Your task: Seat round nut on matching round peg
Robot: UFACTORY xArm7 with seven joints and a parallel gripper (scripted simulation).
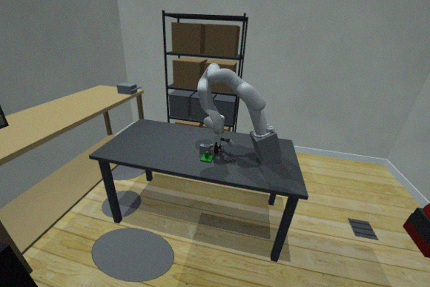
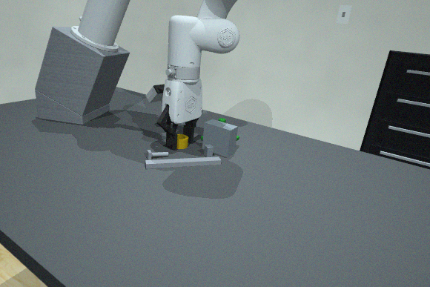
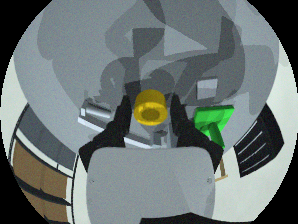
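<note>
The yellow round nut (image 2: pixel 182 142) rests on the dark table, and it also shows in the wrist view (image 3: pixel 150 107). My gripper (image 2: pixel 179 139) is lowered straight down over it, with one black finger on each side of the nut. The fingers stand open and do not press on the nut. In the wrist view the gripper (image 3: pixel 152 121) frames the nut between its fingertips. A grey base strip (image 2: pixel 182 162) lies just in front, with a short round peg (image 2: pixel 157 154) at its left end and a small square peg (image 2: pixel 208 150) near its right end.
A grey block (image 2: pixel 220 137) stands right of the nut, close to the fingers. A green piece (image 3: pixel 214 121) lies beside the right finger. The arm's grey pedestal (image 2: pixel 78 75) stands at the back left. A black drawer cabinet (image 2: pixel 400 104) is at the far right.
</note>
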